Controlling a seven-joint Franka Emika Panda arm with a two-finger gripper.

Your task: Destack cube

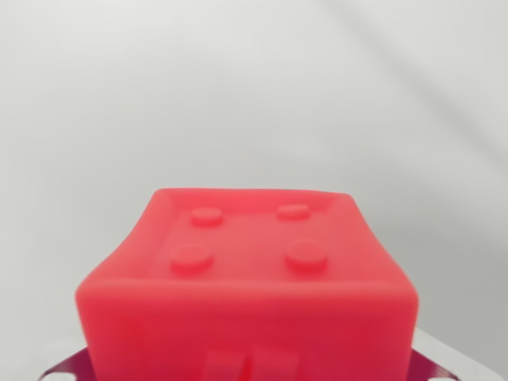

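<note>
A red cube (pixel 248 278) fills the lower middle of the wrist view, very close to the camera. Its far face is recessed and carries four round studs. The near face shows raised ribs at the bottom edge. My gripper (pixel 250 363) reaches into view only as two dark maroon pieces, one at each lower corner of the cube, pressed against its left and right sides. The cube hides the fingertips themselves. It sits between them, so the gripper looks shut on the cube. No second cube is in view.
Behind the cube there is only a plain pale grey surface (pixel 254 95) with soft diagonal shading; it shows no other objects or edges.
</note>
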